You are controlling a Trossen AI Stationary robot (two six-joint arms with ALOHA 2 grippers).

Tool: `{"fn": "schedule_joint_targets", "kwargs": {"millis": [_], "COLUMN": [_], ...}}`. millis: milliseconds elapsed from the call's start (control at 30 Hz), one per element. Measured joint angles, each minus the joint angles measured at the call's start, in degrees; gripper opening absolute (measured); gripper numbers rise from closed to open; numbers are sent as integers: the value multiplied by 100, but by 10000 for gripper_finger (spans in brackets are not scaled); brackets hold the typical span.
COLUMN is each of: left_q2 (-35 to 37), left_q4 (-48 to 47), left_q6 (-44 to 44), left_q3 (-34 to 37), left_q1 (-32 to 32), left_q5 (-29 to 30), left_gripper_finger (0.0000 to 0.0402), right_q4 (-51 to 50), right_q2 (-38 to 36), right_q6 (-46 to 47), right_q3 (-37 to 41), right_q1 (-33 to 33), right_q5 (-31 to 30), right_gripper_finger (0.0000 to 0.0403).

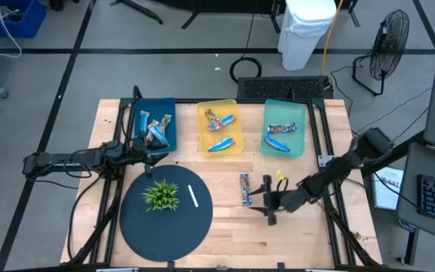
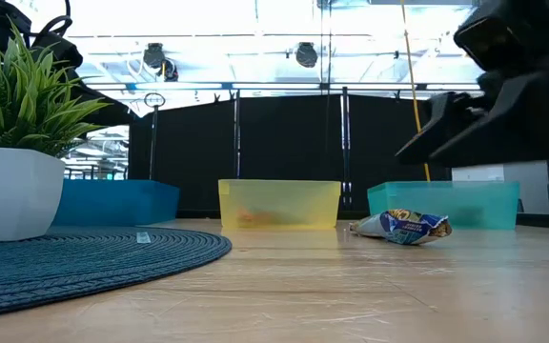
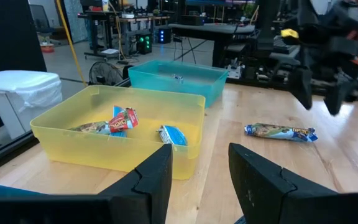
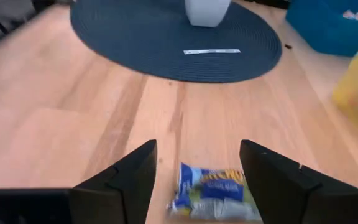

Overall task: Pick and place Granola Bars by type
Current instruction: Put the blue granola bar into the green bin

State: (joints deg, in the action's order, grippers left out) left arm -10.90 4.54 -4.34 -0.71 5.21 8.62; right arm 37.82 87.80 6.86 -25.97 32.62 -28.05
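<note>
One granola bar, in a blue and white wrapper, lies flat on the bare wood; it also shows in the low view and the left wrist view. My right gripper is open and hovers above it; in its wrist view the bar lies between the two fingers, untouched. More bars lie in the blue bin, the yellow bin and the teal bin. My left gripper is open at the blue bin's near edge and holds nothing.
A round dark blue mat lies near the table's near edge, bearing a small green plant in a white pot and a thin white stick. Bare wood lies between the mat and the bins. A white bin and a fan stand beyond the table.
</note>
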Motion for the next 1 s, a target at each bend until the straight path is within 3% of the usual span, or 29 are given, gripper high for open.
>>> {"fn": "schedule_joint_targets", "kwargs": {"millis": [167, 467, 700, 1000], "left_q2": [0, -2, -2, -1], "left_q4": [-2, 0, 0, 0], "left_q6": [0, 0, 0, 0], "left_q3": [0, 0, 0, 0], "left_q1": [0, 0, 0, 0], "left_q5": [0, 0, 0, 0], "left_gripper_finger": [161, 161, 161, 161], "right_q4": [-444, -2945, -3223, -4267], "right_q2": [814, 1365, 1367, 1354], "right_q6": [-687, -1078, -1033, -121], "right_q3": [-807, -2114, -2209, -2217], "right_q1": [25, 25, 24, 9], "right_q5": [-66, -655, -667, -766], "right_gripper_finger": [220, 222, 217, 213]}}
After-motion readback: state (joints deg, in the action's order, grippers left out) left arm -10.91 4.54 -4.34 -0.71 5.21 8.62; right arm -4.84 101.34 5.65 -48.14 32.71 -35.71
